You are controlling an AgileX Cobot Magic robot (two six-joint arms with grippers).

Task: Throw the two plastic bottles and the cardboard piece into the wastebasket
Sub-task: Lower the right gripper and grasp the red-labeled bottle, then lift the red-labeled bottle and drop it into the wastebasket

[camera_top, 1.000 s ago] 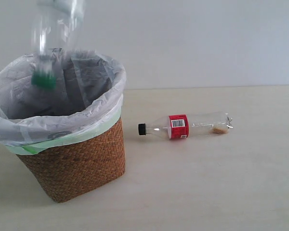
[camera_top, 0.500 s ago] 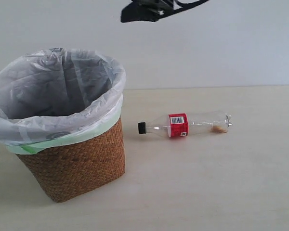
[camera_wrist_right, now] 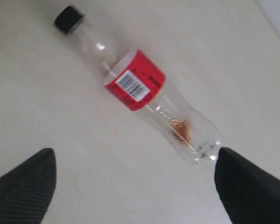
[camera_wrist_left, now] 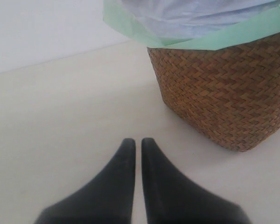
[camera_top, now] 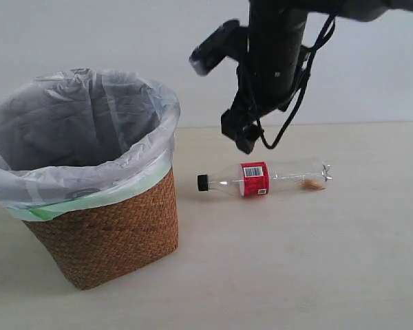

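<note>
The wastebasket (camera_top: 103,240), brown wicker lined with a white plastic bag (camera_top: 89,117), stands at the left of the table (camera_top: 316,261). The right gripper (camera_wrist_right: 135,158) hangs above the slim clear bottle (camera_top: 261,180). This bottle lies on its side to the right of the basket, apart from it, with the black cap (camera_top: 202,183) pointing toward the basket. I judge that the step in hand is to pick up this bottle. You should turn the wrist so that the fingers close across the body, not along it, and come down at the red label (camera_top: 255,180), near the middle. Close gently, because a round, thin bottle may roll or bend. The right jaws are spread wide and hold nothing. The left gripper (camera_wrist_left: 137,144) is low beside the basket, its fingers almost together, also with nothing between them.
</note>
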